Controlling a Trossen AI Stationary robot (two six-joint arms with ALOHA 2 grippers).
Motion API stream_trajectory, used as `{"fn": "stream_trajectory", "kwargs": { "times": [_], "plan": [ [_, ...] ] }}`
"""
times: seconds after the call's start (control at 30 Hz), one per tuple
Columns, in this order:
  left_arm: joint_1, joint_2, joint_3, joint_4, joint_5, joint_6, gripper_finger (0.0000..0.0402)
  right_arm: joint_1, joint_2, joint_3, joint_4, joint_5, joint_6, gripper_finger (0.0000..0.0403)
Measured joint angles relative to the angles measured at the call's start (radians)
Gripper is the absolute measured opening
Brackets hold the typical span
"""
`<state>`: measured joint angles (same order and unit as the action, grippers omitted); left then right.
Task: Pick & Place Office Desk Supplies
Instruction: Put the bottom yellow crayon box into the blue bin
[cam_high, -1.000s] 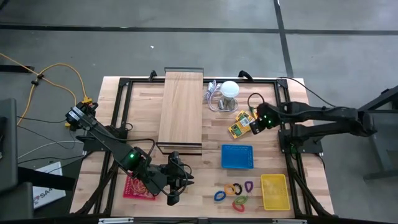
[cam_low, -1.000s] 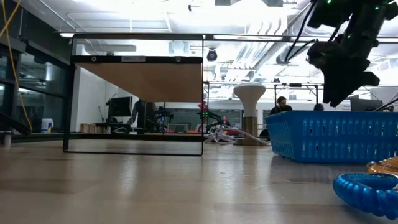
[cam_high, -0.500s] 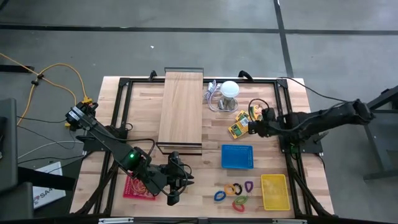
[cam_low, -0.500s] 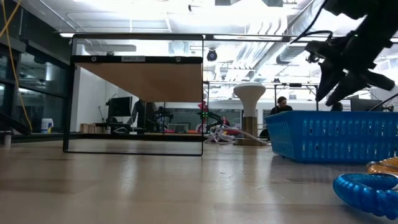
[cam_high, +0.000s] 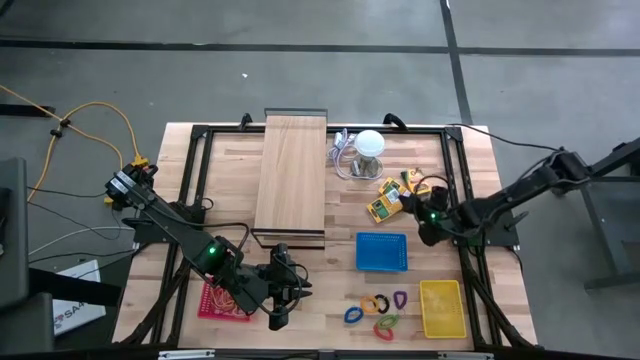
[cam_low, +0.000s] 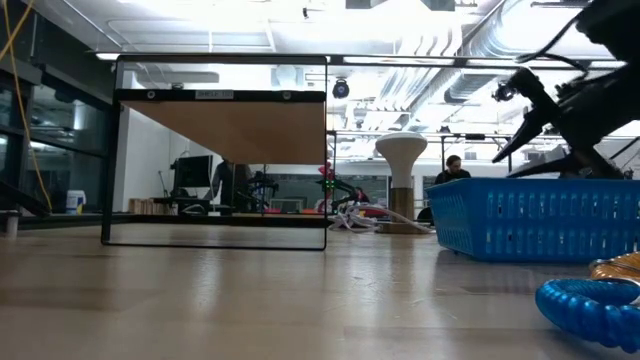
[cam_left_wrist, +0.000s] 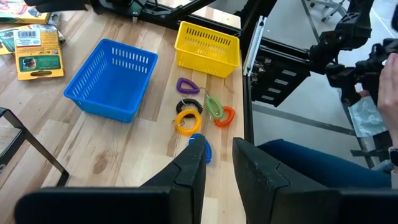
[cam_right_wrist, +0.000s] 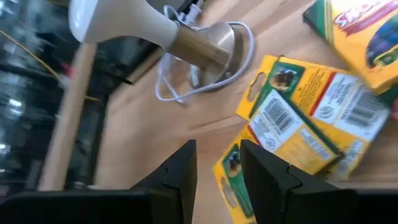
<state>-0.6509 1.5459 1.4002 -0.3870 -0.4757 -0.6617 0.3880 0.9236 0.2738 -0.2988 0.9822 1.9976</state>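
Yellow-orange printed packs (cam_high: 385, 201) (cam_right_wrist: 298, 134) lie flat on the table at the far right. Coloured loop clips (cam_high: 375, 310) (cam_left_wrist: 198, 115) lie near the front edge, between the blue basket (cam_high: 381, 252) and the yellow basket (cam_high: 441, 307). My right gripper (cam_high: 420, 212) (cam_right_wrist: 217, 163) hangs open just right of the packs, slanting down toward them and touching nothing. My left gripper (cam_high: 298, 292) (cam_left_wrist: 218, 163) is open above the table's front left and points toward the clips, with the blue clip (cam_left_wrist: 201, 147) just beyond its fingertips.
A long wooden board (cam_high: 291, 175) on a black frame stands far centre, with a white lamp and cable (cam_high: 366, 148) beside it. A red basket (cam_high: 222, 300) sits under the left arm. A person's leg (cam_left_wrist: 311, 163) shows past the table's front edge.
My right gripper has kept its fingers about in place by the packs, at nearly the same height. It has rolled and tipped up from pointing down to slanting at the packs. Its arm has swung.
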Motion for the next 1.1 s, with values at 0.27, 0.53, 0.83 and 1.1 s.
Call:
{"fn": "stream_trajectory", "kwargs": {
  "times": [0.27,0.53,0.83,1.1],
  "plan": [
    [0.0,0.0,0.0,0.0,0.0,0.0,0.0077,0.065,0.025,-0.049,0.186,0.122,-0.012,0.0111],
    [0.0,0.0,0.0,0.0,0.0,0.0,0.0077,0.085,0.026,-0.049,0.236,0.172,-0.031,0.0111],
    [0.0,0.0,0.0,0.0,0.0,0.0,0.0077,0.135,0.028,-0.049,0.244,0.256,0.021,0.0111],
    [0.0,0.0,0.0,0.0,0.0,0.0,0.0077,0.162,0.028,-0.049,0.24,0.252,0.022,0.0111]
  ]
}}
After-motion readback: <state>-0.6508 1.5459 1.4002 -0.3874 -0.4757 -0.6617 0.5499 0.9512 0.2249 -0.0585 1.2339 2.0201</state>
